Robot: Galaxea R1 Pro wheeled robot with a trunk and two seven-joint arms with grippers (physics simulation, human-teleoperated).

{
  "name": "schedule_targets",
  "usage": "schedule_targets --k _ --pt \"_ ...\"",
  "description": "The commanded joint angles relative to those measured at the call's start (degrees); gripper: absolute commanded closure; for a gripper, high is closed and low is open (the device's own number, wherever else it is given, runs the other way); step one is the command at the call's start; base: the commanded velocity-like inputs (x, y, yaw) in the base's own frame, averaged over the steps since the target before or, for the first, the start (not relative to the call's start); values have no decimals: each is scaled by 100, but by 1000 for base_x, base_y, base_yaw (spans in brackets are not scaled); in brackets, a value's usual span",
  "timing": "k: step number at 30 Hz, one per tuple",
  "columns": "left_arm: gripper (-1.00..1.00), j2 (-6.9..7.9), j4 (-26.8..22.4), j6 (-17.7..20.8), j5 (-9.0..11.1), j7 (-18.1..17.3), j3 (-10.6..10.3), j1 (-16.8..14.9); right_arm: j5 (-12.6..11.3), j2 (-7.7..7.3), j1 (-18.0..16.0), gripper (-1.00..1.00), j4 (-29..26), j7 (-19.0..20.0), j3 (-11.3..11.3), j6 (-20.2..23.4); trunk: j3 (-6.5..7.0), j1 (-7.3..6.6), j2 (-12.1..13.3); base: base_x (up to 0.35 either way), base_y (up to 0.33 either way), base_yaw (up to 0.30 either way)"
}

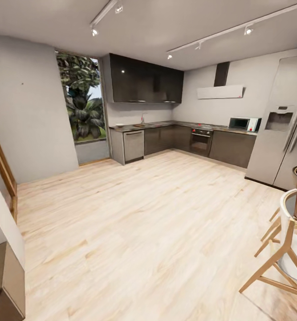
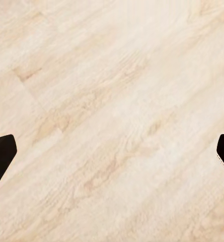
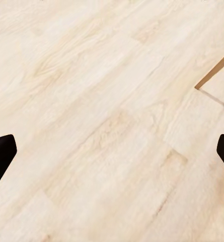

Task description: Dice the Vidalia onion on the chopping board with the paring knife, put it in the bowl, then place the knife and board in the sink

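Across the pale wood floor (image 1: 135, 232) I see the counter (image 1: 166, 125) at the far wall, well apart from me; onion, board and knife are too small to tell. Left pincer (image 2: 112, 154) and right pincer (image 3: 112, 154) hang wide open, empty; I judge the onion smooth and rollable, best gripped across its middle.

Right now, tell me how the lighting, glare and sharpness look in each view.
Head view: even light, bright ceiling spots, sheen on the dark upper cabinets, far countertop small and soft. Left wrist view: pale floor washed out, grain blurry. Right wrist view: same soft floor, fingertips black at the edges.
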Motion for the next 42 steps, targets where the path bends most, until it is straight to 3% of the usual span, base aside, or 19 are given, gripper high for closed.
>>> schedule_targets --k 1,42 --pt "-100 1 -3 -12 2 -2 -1 0 -5 3 -2 -100 1 -2 -9 -17 -5 4 -2 345 0 -77" --pt "-100 3 -3 -12 2 -2 -1 0 -1 4 -2 -100 1 -5 -9 -19 -5 4 -2 345 0 -10"
